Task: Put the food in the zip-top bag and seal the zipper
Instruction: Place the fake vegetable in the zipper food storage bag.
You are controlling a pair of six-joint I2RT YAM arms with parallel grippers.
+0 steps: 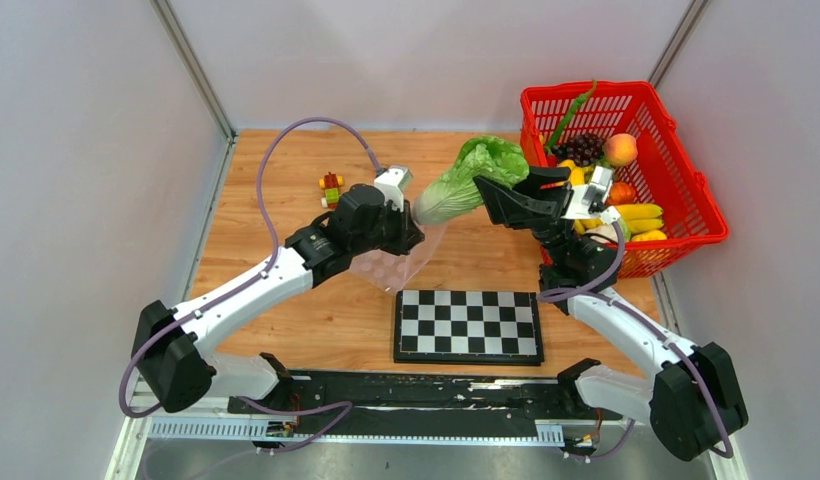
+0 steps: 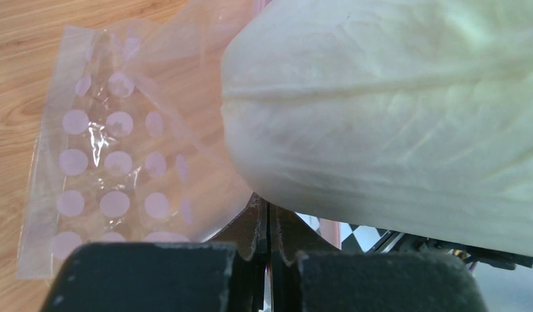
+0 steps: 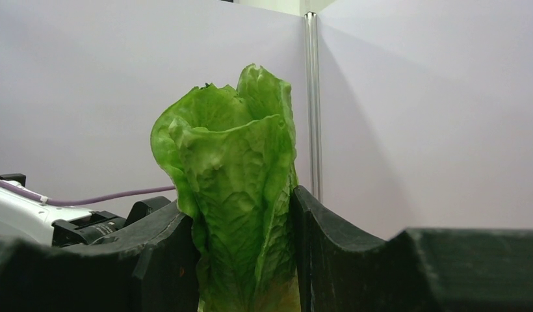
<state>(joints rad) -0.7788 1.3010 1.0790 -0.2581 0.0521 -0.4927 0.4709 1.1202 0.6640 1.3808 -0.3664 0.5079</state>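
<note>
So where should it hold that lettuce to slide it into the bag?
Probably across the green leafy part, from the side, as the right gripper does: the lettuce is long, and that leaves its rounded pale stem end free to lead into the zip-top bag, which the left gripper pinches.

Count: 1 green leafy plastic lettuce (image 1: 473,178), 1 clear dotted plastic zip-top bag (image 1: 391,265), 1 red mesh basket (image 1: 706,195), 1 black-and-white chessboard (image 1: 468,325), 1 small toy-brick figure (image 1: 331,187), 2 white-and-black robot arms (image 1: 256,290). In basket: 1 round peach-coloured fruit (image 1: 620,149), 1 dark grape bunch (image 1: 581,148), 1 long green pod (image 1: 571,115); yellow pieces (image 1: 638,212) too bunched to count.

lettuce (image 2: 381,117) cut off in wrist views, zip-top bag (image 1: 386,268) mouth hidden under left arm (image 1: 256,285)
</note>
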